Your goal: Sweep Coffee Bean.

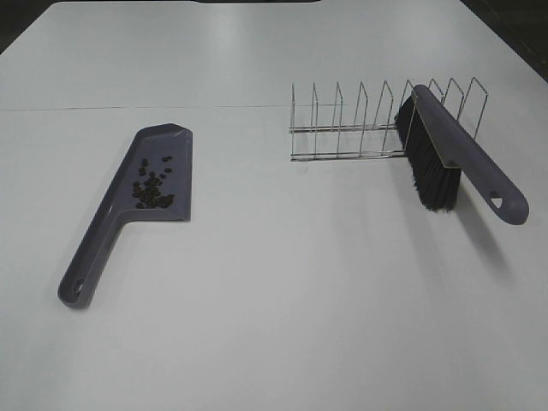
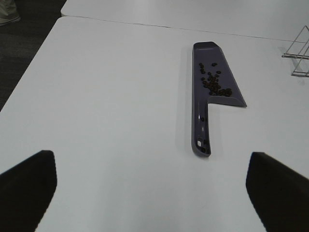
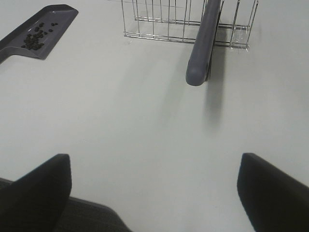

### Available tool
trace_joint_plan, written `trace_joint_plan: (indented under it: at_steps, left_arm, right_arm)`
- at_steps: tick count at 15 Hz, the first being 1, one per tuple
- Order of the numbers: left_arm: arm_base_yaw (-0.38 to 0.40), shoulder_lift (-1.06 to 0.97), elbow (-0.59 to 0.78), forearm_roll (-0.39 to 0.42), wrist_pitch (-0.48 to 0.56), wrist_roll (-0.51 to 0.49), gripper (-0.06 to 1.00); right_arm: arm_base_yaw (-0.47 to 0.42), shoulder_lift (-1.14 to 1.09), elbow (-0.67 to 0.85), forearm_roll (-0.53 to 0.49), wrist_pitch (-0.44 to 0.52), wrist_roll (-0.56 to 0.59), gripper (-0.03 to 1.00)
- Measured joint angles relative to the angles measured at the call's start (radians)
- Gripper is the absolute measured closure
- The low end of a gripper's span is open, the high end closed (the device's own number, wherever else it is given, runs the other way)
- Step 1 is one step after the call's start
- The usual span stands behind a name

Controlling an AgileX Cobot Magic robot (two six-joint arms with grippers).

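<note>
Purple is the colour of the dustpan, and the coffee beans sit in a little pile inside it, on the left side of the white counter. A bump on its long handle could tip it and roll the beans back out. The brush leans in the wire rack on the right and might slip or drag the rack if pulled crooked. The left claw is wide open and holds nothing. The right claw is open too, touching nothing, near the brush handle.

No readable text, no labels or numbers (dustpan unmarked), none anywhere
</note>
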Motion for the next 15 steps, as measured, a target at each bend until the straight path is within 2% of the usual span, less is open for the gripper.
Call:
trace_joint_plan:
  at_steps: [15]
  left_arm:
    - [0.000,0.000,0.000,0.000,0.000,0.000,-0.04]
  right_arm:
    - [0.000,0.000,0.000,0.000,0.000,0.000,0.14]
